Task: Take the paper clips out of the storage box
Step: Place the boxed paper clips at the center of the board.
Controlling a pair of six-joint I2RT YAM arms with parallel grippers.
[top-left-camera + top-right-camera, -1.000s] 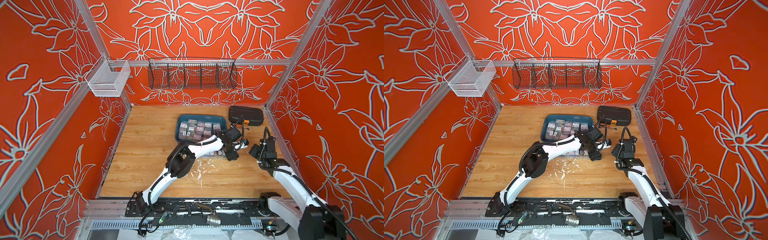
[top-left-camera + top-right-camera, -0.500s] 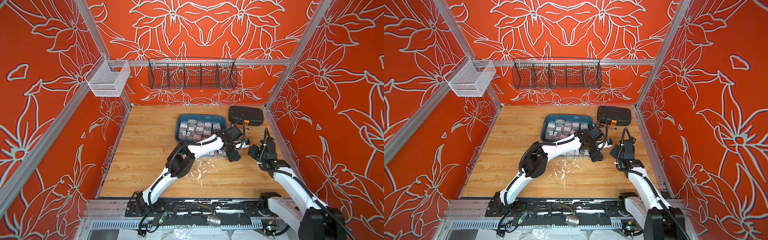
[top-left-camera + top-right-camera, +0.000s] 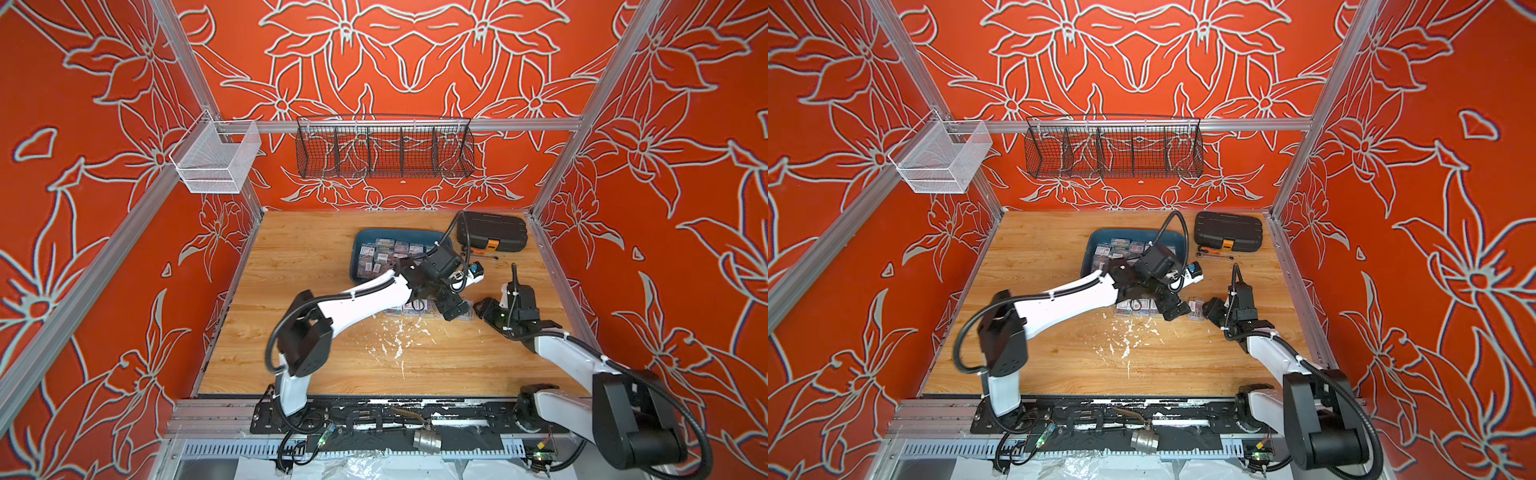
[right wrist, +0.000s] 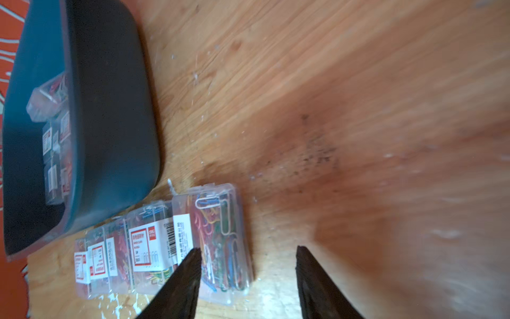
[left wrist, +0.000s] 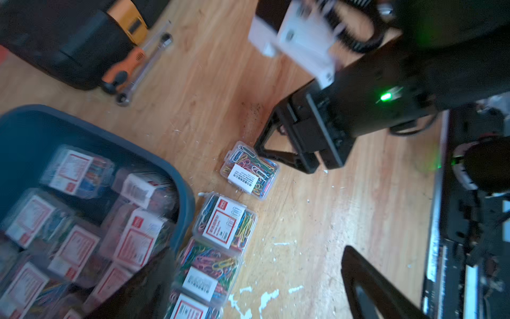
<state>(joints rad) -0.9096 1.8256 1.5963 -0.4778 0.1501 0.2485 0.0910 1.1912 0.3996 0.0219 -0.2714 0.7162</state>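
Teal plastic marks the tray [image 3: 397, 232], which sits at upper centre of the wooden table [image 3: 307, 266] in both top views. Most of the paper-clip boxes [image 3: 380, 253] lie packed inside it. A short row of boxes [image 3: 409, 308] lies outside on the wood, just below the tray's near rim.

We see the left arm [image 3: 357, 299] stretched from lower centre up and to the right, its elbow bent low and its wrist turned down over that row. The left gripper [image 3: 455, 311] hangs at the row's right end, with its fingers spread wide and nothing between them.

The right arm [image 3: 565, 353] reaches in from the lower right, forearm low and leaning left. The right gripper [image 4: 248, 281] points at the same end of the row, fingers apart. In the right wrist view one finger [image 4: 183, 279] overlaps the end box [image 4: 220, 234] and the other stands clear over bare wood, so the box is not clamped. We cannot tell whether that finger touches it.

A black case [image 3: 492, 237] sits to the tray's right.
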